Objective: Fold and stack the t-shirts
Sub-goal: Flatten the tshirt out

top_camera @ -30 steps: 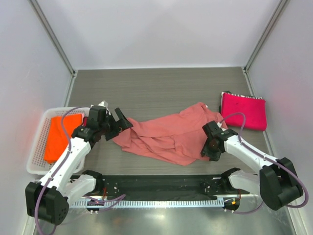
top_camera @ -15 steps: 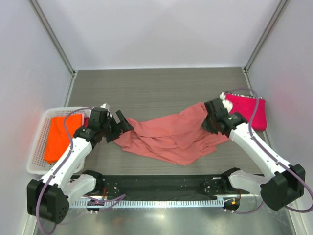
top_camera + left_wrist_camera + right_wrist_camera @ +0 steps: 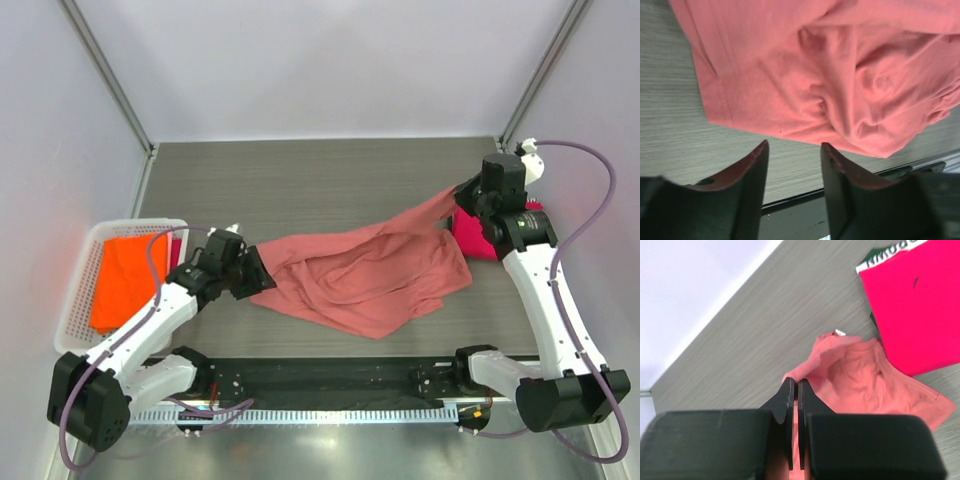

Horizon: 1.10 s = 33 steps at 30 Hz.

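Observation:
The salmon-pink t-shirt (image 3: 360, 275) lies crumpled across the middle of the table. Its far right corner is pulled up and taut by my right gripper (image 3: 463, 192), which is shut on that corner (image 3: 794, 381). In the right wrist view the salmon-pink cloth (image 3: 865, 375) hangs below the fingers. The magenta t-shirt (image 3: 467, 236) lies folded at the right, partly behind the right arm (image 3: 920, 305). My left gripper (image 3: 258, 272) sits low at the shirt's left edge. Its jaws (image 3: 794, 145) stand apart over bare table, just short of the cloth (image 3: 840, 65). The orange t-shirt (image 3: 125, 275) rests in the basket.
A white lattice basket (image 3: 75, 315) stands at the left edge of the table. A black rail (image 3: 330, 378) runs along the near edge between the arm bases. Side walls close in left and right. A dark printed band (image 3: 890, 252) shows at the magenta shirt's far edge.
My right gripper closed on the salmon-pink shirt's right corner and carried it up and to the far right, stretching the cloth. My left gripper lowered toward the left edge and its jaws narrowed.

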### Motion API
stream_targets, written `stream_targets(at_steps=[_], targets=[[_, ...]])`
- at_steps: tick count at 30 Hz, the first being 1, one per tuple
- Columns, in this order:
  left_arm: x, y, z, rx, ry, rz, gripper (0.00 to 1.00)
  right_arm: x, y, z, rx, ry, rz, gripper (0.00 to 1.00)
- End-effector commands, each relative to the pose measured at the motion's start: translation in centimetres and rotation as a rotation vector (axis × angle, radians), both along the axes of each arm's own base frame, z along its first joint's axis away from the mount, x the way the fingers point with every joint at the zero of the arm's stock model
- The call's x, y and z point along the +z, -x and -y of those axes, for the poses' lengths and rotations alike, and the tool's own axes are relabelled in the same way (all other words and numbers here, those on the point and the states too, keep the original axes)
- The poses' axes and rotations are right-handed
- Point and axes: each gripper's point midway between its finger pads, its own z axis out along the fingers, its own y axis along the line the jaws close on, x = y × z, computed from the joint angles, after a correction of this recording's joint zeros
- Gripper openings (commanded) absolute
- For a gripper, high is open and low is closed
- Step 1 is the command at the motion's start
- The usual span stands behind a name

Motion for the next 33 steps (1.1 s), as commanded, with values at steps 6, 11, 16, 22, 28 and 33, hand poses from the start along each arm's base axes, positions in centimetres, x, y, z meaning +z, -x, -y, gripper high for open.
stream_targets(at_steps=[6,11,16,22,28,33], targets=[[-2.6,-0.9,-1.3,0.070,-0.242,0.005,0.49,-3.1,-1.6,-1.4,0.060,-0.050,-0.004,0.01],[-2.9,-3.4,-1.7,0.164,-0.264,0.032,0.54,-3.5,-1.8,-1.8,0.082,-0.060,0.008,0.01],[-2.5,-6.1,-2.4,0.320,-0.222,0.092,0.54,-4.2,-1.8,-2.1,0.100,-0.065,0.002,0.01],[-3.1,-7.3,-3.1,0.488,-0.126,0.174,0.48,-4.9,-2.1,-2.4,0.116,-0.066,-0.009,0.01],[-3.7,-8.5,-4.1,0.510,-0.228,0.168,0.47,-5.4,-2.3,-2.7,0.133,-0.071,-0.015,0.01],[-5.3,-9.6,-3.9,0.488,-0.278,0.139,0.45,-5.7,-2.4,-2.9,0.142,-0.073,-0.020,0.01]])
